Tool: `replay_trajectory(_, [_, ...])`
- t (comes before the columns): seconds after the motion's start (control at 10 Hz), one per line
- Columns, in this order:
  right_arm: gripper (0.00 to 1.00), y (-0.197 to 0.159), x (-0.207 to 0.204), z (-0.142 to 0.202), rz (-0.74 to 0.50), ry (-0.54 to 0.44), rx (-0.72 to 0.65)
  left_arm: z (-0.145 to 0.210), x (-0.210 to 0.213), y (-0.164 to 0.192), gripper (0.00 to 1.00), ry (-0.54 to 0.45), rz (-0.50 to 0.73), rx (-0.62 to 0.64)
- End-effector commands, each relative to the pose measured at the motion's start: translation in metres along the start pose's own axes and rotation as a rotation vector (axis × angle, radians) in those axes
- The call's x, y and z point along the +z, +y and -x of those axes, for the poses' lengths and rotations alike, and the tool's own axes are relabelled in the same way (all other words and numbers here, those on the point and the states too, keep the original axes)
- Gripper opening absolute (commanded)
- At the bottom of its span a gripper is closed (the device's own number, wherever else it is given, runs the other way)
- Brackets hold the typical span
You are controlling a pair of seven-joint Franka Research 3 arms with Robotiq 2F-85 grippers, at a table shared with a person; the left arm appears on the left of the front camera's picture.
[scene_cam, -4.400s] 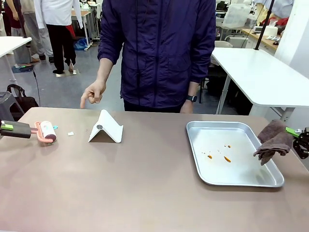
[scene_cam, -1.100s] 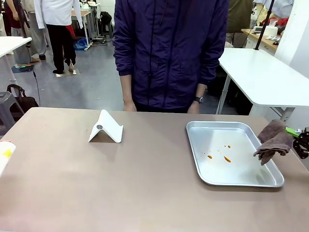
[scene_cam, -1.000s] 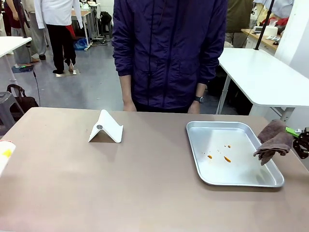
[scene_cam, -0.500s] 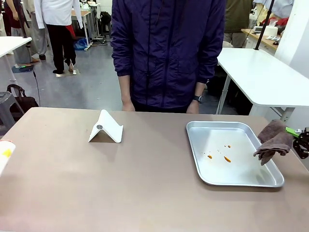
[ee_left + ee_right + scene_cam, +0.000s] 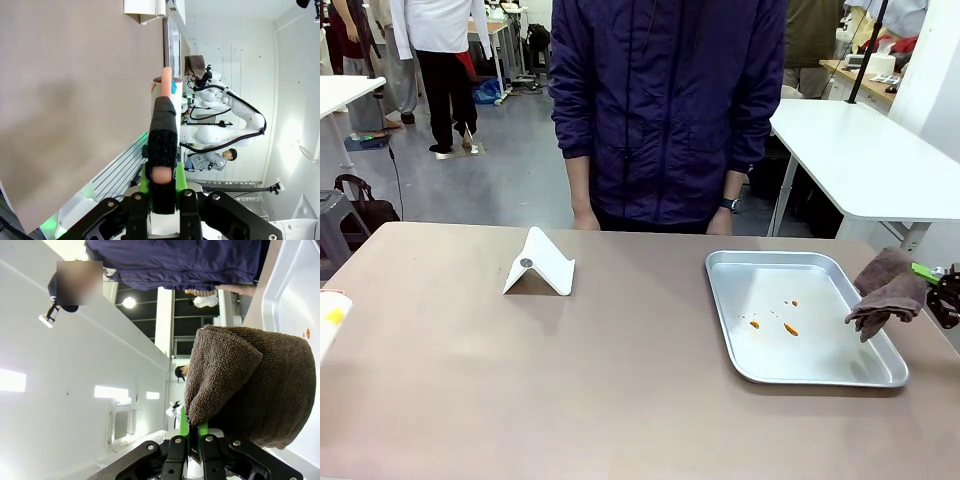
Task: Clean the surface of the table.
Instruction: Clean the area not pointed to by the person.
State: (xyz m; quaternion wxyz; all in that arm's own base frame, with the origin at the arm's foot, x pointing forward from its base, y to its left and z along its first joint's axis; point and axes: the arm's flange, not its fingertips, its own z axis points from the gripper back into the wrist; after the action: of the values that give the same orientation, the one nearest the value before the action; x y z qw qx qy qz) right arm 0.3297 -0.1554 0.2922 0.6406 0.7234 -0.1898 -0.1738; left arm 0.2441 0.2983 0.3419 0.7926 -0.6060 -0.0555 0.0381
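Taupe-brown and matte, the table (image 5: 620, 400) spreads across the front view, with no scraps visible on its bare top. The left gripper (image 5: 161, 176) is clamped on a lint roller (image 5: 164, 95) at the table's 9 o'clock edge. The right gripper (image 5: 192, 432), at 3 o'clock, pinches a brown cloth (image 5: 250, 385) beside the metal tray (image 5: 790, 257). Rolling looks finished. A wipe seems the likely next move, which would mean lowering the cloth flat into the tray.
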Motion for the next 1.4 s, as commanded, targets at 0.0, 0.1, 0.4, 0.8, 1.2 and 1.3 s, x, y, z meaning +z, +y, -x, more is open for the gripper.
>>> replay_trajectory(0.0, [0.07,0.0,0.0,0.0,0.0,0.0,0.0,0.0,-0.002,-0.006,0.22,-0.004,-0.003,0.011])
replay_trajectory(0.1, [0.07,0.006,-0.005,-0.002,0.032,0.023,0.023,0.0,-0.002,-0.006,0.22,-0.004,-0.003,0.011])
replay_trajectory(0.4, [0.07,0.042,-0.046,-0.007,0.234,0.138,0.2,0.0,-0.002,-0.006,0.22,-0.004,-0.003,0.011])
replay_trajectory(0.8, [0.07,0.05,-0.103,-0.025,0.617,0.18,0.38,0.0,-0.002,-0.006,0.22,-0.004,-0.003,0.011])
replay_trajectory(1.2, [0.0,0.037,-0.132,-0.036,0.789,0.237,0.44,0.0,-0.002,-0.006,0.22,-0.004,-0.003,0.011])
replay_trajectory(1.3, [0.0,0.032,-0.135,-0.038,0.835,0.238,0.467,0.0,-0.002,-0.006,0.22,-0.004,-0.003,0.011])
